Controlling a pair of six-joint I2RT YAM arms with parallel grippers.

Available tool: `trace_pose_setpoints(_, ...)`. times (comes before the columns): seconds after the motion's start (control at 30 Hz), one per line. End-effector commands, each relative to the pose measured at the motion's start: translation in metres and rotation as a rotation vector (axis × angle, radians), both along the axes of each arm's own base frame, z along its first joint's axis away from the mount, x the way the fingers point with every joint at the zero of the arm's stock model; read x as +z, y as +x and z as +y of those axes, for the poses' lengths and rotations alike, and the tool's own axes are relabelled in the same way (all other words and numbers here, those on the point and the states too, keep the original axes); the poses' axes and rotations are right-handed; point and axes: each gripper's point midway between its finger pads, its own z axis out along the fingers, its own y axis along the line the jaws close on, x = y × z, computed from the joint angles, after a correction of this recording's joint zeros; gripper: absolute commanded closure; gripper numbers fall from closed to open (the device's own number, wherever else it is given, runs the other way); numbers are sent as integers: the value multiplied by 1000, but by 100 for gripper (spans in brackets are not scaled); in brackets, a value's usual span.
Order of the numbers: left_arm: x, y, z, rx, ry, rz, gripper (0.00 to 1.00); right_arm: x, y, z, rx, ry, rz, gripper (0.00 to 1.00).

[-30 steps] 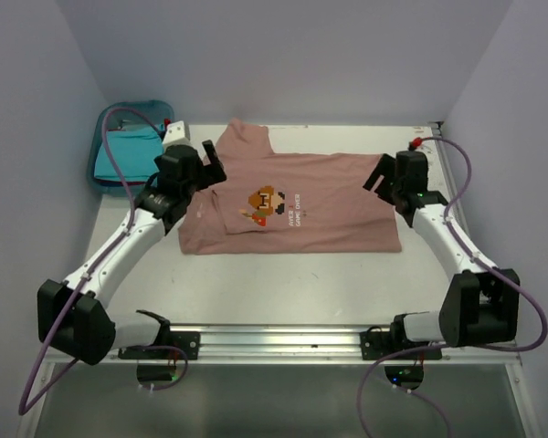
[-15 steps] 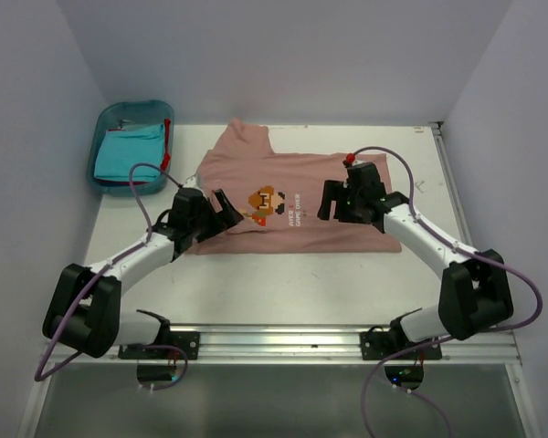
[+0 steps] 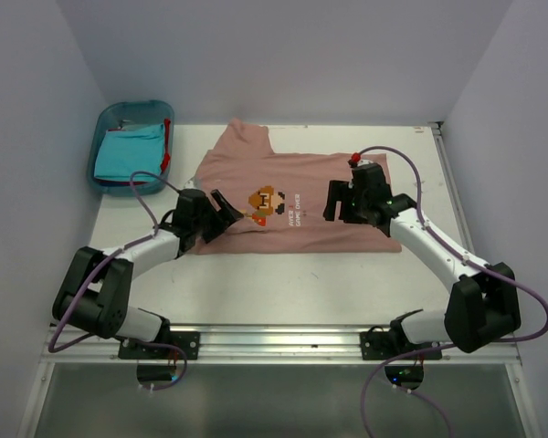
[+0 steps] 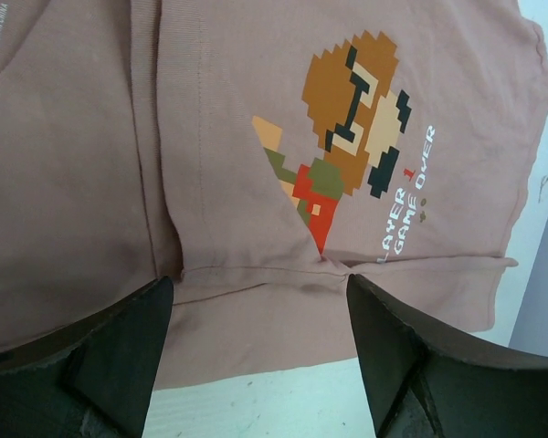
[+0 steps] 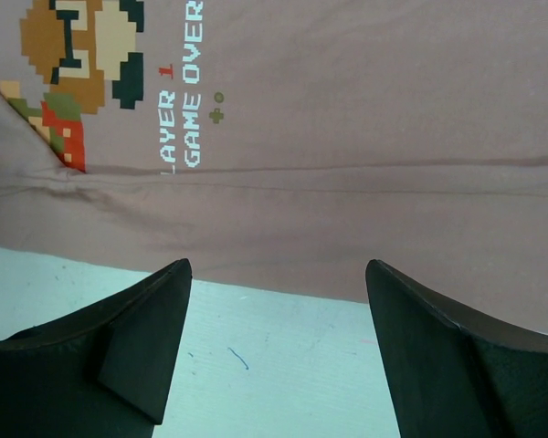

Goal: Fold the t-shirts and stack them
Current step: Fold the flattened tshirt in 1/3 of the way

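Observation:
A dusty pink t-shirt [image 3: 301, 178] lies flat on the white table, its pixel-character print [image 3: 268, 203] facing up. My left gripper [image 3: 224, 212] stands open low over the shirt's near left part. In the left wrist view the left gripper [image 4: 258, 285] straddles a folded seam of the pink t-shirt [image 4: 219, 137], with nothing between its fingers. My right gripper [image 3: 330, 203] hovers open over the shirt's near edge, right of the print. The right wrist view shows the right gripper [image 5: 276, 269] above the hem of the pink t-shirt [image 5: 365, 119], empty. A turquoise t-shirt [image 3: 128, 153] lies in the bin, with a strip of red cloth [image 3: 167, 151] beside it.
A blue plastic bin [image 3: 135, 107] stands at the back left corner. Grey walls close in the table on the left, back and right. A bare strip of table [image 3: 283, 283] runs between the shirt's near edge and the arm bases.
Both arms have swung inward: the left gripper down from beside the bin to the shirt's near left part, the right from the shirt's right edge to its near middle. The left jaws have narrowed slightly.

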Motion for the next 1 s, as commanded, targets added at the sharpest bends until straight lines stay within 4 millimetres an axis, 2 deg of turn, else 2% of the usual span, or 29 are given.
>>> trace_pose_setpoints(0.0, 15, 15, 6, 69, 0, -9, 21, 3, -1, -8, -16, -31, -15, 19)
trace_pose_setpoints(0.2, 12, 12, 14, 98, 31, 16, 22, 1, 1, -8, -28, -36, -9, 19)
trace_pose_setpoints(0.4, -7, 9, 6, 61, 20, 72, 23, 1, 1, -10, -43, -40, -6, 20)
trace_pose_setpoints(0.6, -13, 16, 2, 55, 8, 70, 27, -3, -2, -15, -51, -60, -4, 21)
trace_pose_setpoints(0.97, 4, 24, -2, 37, 1, 15, 42, -6, 0, -12, -41, -53, -1, 39)
